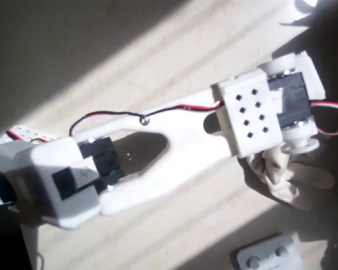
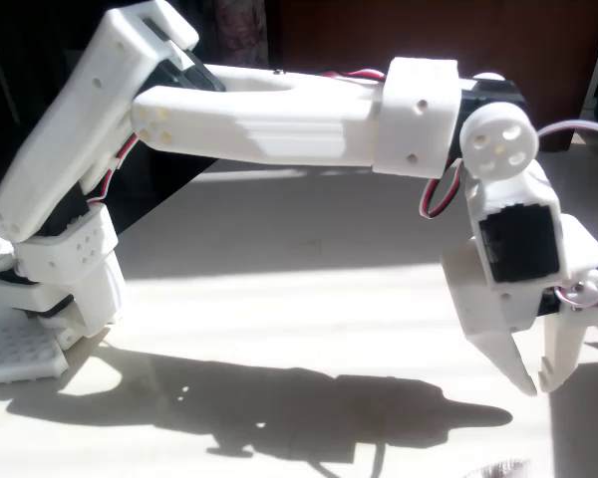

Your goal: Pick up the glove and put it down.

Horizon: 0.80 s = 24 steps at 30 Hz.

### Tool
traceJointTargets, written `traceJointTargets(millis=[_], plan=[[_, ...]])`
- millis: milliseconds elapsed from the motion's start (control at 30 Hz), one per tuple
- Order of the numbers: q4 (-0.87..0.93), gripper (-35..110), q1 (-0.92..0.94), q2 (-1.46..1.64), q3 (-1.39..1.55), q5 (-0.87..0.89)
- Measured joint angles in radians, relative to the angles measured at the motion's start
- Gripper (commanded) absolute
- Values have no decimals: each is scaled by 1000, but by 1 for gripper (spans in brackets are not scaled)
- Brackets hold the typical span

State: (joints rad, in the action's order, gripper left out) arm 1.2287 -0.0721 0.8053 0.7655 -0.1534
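The cream-beige glove [image 1: 290, 175] lies wrinkled on the table at the right of the overhead view, its upper part hidden under the arm's white wrist block. In the fixed view my gripper [image 2: 538, 386] hangs at the right, pointing down a little above the table. Its two white fingertips [image 2: 523, 378] almost meet, and nothing shows between them. From above, the wrist hides the fingers, so I cannot tell whether they touch the glove.
A white plastic device with round buttons [image 1: 267, 257] lies at the bottom edge, below the glove. The arm's base [image 2: 50, 289] stands at the left on a white perforated plate [image 2: 15, 351]. Strong sun throws the arm's shadow across the pale table [image 2: 279, 299].
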Motion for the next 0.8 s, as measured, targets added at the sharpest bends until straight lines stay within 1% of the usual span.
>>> traceJointTargets(millis=[100, 267, 433, 533, 733, 800], plan=[[0, 1, 0, 32, 6, 0], [0, 1, 0, 199, 41, 0], [-11, 1, 0, 419, 227, 0], [-84, 1, 0, 581, 393, 0], [-308, 1, 26, 920, 776, 0], [-357, 1, 32, 1028, 902, 0]])
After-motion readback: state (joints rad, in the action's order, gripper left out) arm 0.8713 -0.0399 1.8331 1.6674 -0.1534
